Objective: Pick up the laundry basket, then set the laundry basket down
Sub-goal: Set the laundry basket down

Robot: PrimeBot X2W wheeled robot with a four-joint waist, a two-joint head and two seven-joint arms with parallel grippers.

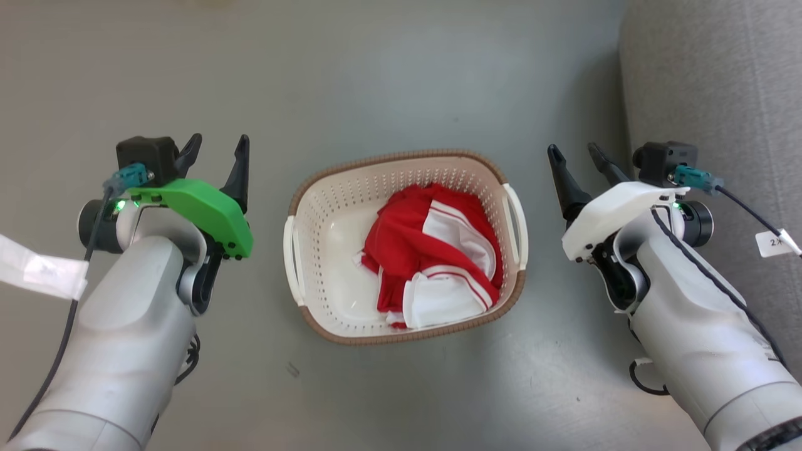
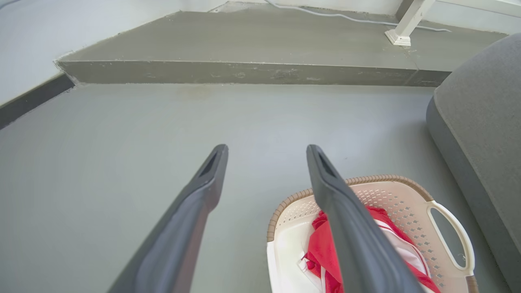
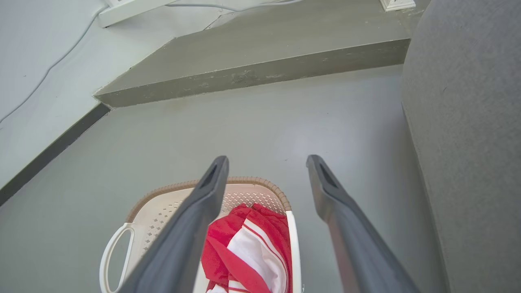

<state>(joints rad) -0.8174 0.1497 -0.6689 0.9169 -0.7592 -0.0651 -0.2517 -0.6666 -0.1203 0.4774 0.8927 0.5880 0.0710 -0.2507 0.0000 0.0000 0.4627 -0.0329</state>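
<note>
- Find the laundry basket (image 1: 351,188) standing flat on the grey floor (image 1: 401,75), between the two arms and touched by neither.
- Read the left hand (image 1: 219,139) as open, fingers spread, holding nothing; likewise the right hand (image 1: 571,149), open and empty.
- Treat the step in hand as the reach; with nothing gripped, judge the pick-up to lie wholly ahead.
- Lower both hands together and bring each inward to its own white side grip: the left handle (image 1: 292,260) and the right handle (image 1: 517,219).
- Slip one finger through each handle slot, then close, matching height on both sides.
- Lift evenly to keep the red and white garment (image 1: 432,250) from sliding; expect a light load and some flex in the plastic wall.
- Watch the grey cushion (image 1: 708,75) just beside the right arm.
</note>
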